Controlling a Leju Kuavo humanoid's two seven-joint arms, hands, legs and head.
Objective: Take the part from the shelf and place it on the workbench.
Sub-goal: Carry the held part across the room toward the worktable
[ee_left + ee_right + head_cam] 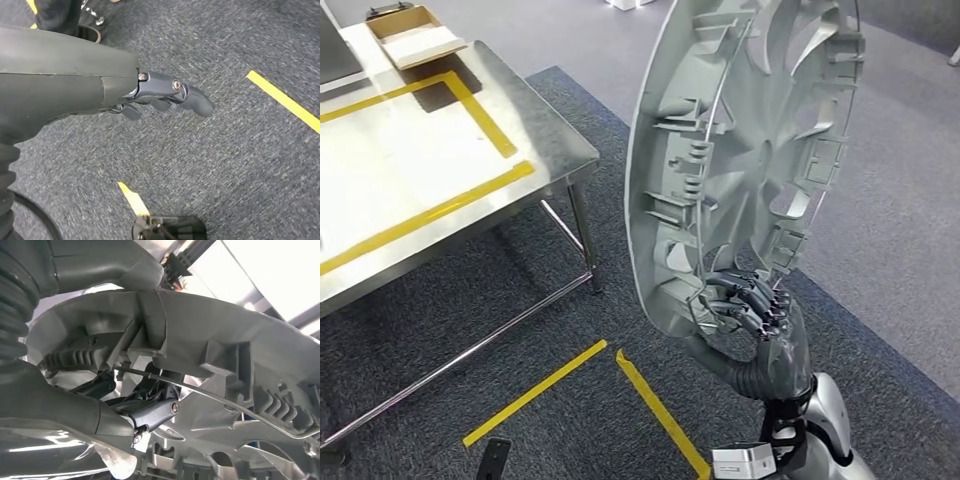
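The right hand [761, 315] grips the part [743, 160], a grey wheel cover, by its lower rim, fingers hooked through the ribs, and holds it upright in the air above the carpet [909, 230], right of the workbench [546, 140]. The left hand [166, 95] hangs over the floor, fingers straight and holding nothing. This looks like the carry step. Next, the part must swing left over the bench, tip flat inside the yellow tape [482, 115] and be let go.
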